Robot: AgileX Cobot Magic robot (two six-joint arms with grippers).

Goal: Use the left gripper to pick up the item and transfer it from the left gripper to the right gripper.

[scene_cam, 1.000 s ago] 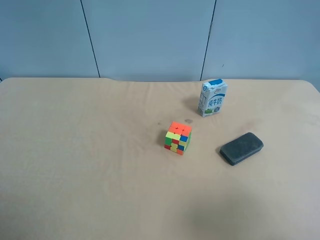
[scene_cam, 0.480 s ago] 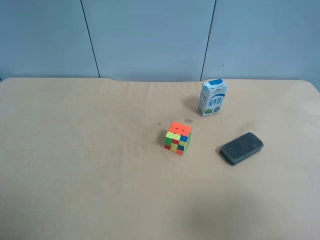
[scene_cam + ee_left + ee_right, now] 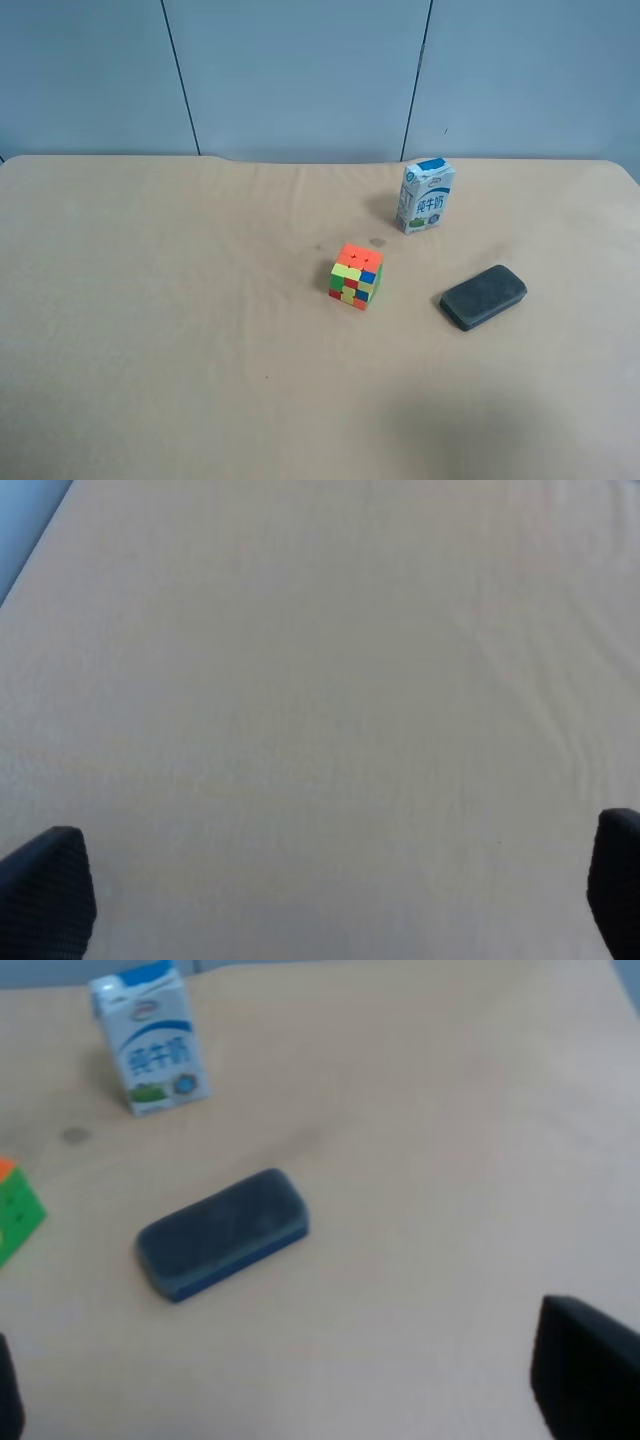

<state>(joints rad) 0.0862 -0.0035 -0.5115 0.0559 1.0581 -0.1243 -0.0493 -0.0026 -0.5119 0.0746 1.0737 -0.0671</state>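
Dark grey and flat, the item is seen lying on the beige table, well apart from both grippers and untouched. It is set at an angle, just beside the multicoloured puzzle cube, with the white-and-blue milk carton standing upright behind it. In the right wrist view the item is shown between the spread fingertips of the right gripper, whose jaws are held wide open above the table. The left gripper is likewise held open, with only bare tabletop framed between its two black fingertips.
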